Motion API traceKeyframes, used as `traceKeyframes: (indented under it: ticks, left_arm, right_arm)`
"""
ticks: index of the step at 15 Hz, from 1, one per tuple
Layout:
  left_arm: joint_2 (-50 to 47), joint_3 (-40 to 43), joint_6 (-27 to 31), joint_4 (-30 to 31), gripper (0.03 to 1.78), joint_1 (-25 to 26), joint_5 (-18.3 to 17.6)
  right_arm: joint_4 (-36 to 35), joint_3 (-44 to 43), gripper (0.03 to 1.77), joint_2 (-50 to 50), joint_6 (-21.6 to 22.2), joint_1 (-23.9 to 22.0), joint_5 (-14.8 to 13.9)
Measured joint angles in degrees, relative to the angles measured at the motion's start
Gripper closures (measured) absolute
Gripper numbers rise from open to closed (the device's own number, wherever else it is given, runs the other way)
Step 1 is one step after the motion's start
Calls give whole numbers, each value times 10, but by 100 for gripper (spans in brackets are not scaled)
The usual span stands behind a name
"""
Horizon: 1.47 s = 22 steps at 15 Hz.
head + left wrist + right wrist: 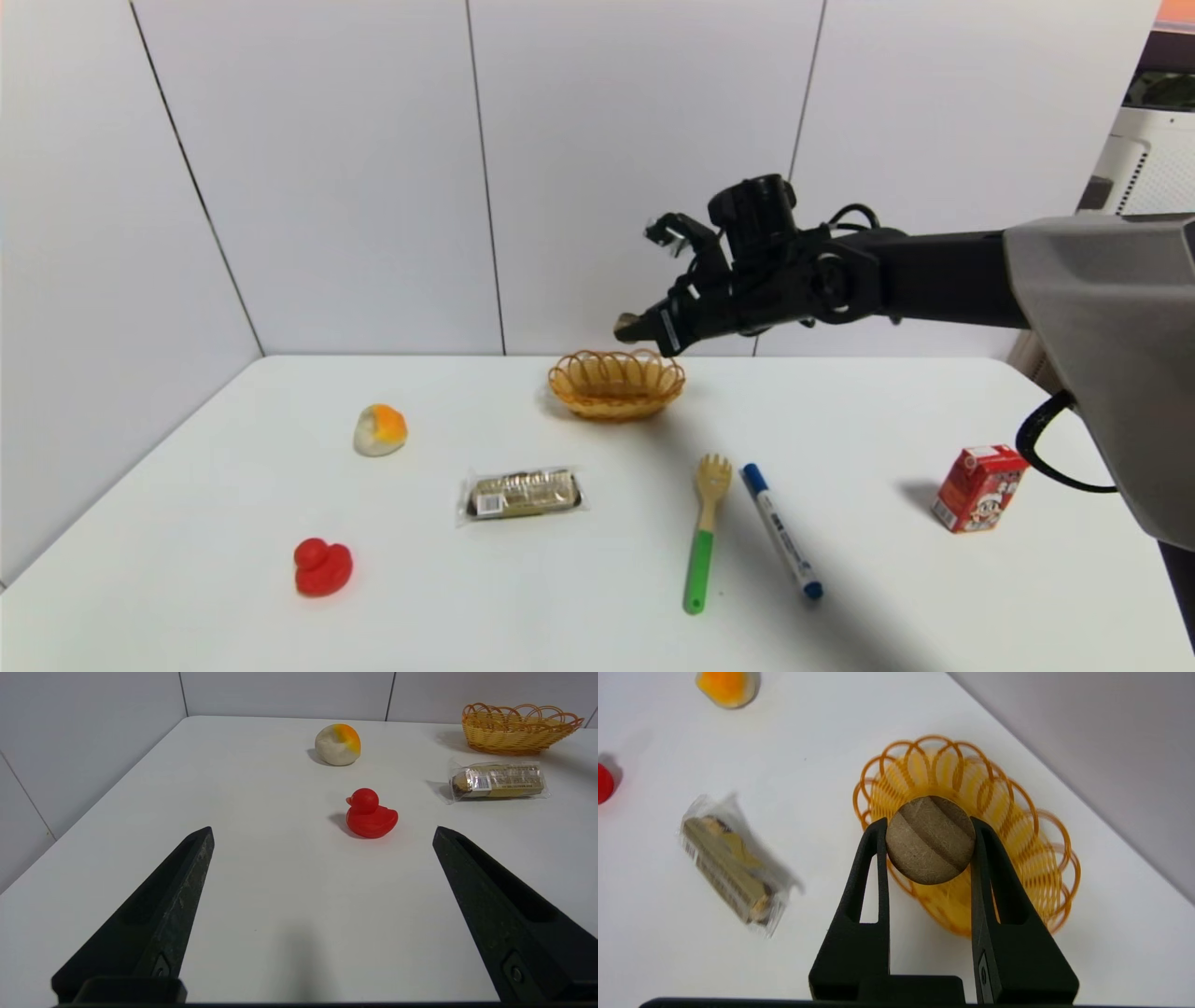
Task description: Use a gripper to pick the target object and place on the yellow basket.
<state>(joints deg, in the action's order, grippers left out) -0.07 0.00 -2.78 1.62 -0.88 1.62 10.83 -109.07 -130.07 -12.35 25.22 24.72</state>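
While the right gripper (930,845) clamps the target object (930,840) (a small tan cylinder) between its fingertips, the yellow basket (1017,858) sits directly below on the tabletop (840,597). Left gripper (322,868) idles wide open, empty.

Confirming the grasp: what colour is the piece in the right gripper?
Tan-brown with darker bands, clearest in the right wrist view.

The right gripper (930,847) has its jaws clamped on the target object (930,845), a round tan-brown disc face, held above the yellow basket (1017,830). On the white worktop (668,961) beside the basket lies a clear-wrapped snack packet (733,868). An orange-and-white lump (727,686) and a red thing (603,783) show at the edges.
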Motion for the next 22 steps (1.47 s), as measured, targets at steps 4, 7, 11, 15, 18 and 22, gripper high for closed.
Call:
traceKeyframes:
  ticks: [4,7,11,15,18,22]
  left_arm:
    - [0,0,0,0,12,0,0]
    - [0,0,0,0,12,0,0]
    - [0,0,0,0,12,0,0]
    - [0,0,0,0,12,0,0]
    - [0,0,0,0,12,0,0]
    - [0,0,0,0,12,0,0]
  right_arm:
    - [-56,-4,133,-47,-2,6,-3]
    - [-52,-4,133,-68,-2,4,-5]
    - [-50,-5,100,-82,-40,-1,-3]
    - [-48,-4,63,-79,-39,-1,-2]
    - [-47,-3,45,-62,-38,-8,-2]
    - [-12,12,31,2,-35,-24,-1]
